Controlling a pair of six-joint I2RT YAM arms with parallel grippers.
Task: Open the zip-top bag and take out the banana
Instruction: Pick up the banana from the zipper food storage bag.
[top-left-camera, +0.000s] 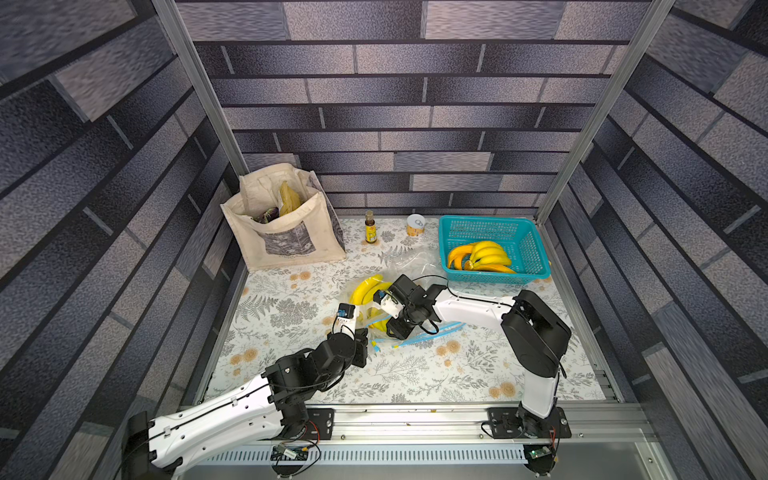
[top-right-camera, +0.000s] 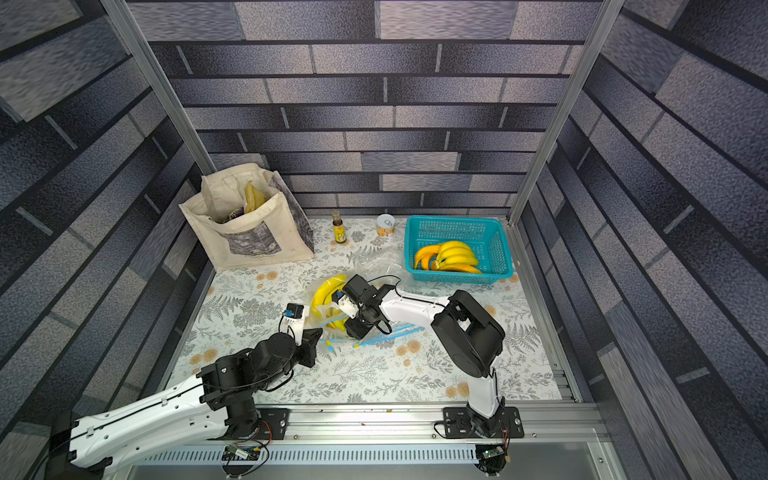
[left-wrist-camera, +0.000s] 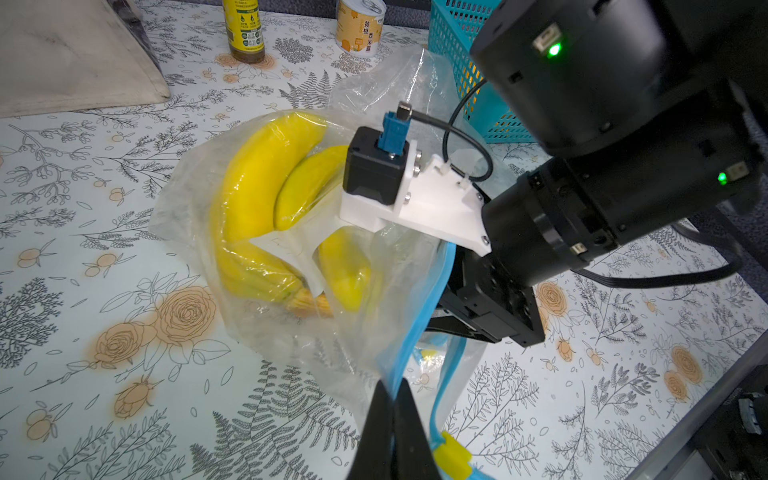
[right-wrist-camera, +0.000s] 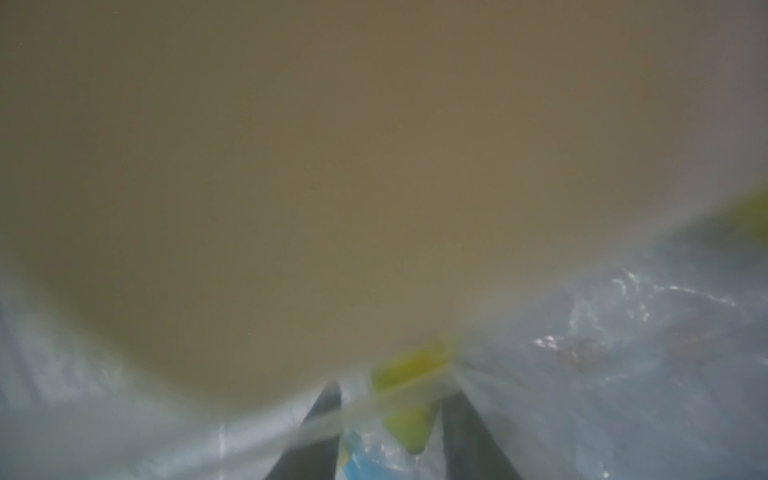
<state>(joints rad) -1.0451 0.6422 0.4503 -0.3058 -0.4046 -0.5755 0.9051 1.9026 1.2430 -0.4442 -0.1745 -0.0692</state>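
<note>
The left arm (top-left-camera: 232, 415) reaches low from the near left, its jaws pinched tight on the rim of the clear plastic zip-top bag with a blue zip strip (left-wrist-camera: 316, 349). The right arm (top-left-camera: 469, 309) folds in from the near right, wrist pushed into the bag's mouth. The bunch of yellow bananas (left-wrist-camera: 257, 178) lies inside the bag, mid-table (top-left-camera: 415, 374). Plastic blurs the right wrist view. Its jaws stand partly apart around something yellow; whether they grip it, I cannot tell.

A robot lab's test booth: silver aluminium frame posts (top-left-camera: 208, 104), printed grey brick-pattern wall panels (top-left-camera: 415, 91), a floral-print cloth-covered worktop (top-left-camera: 415, 374).
</note>
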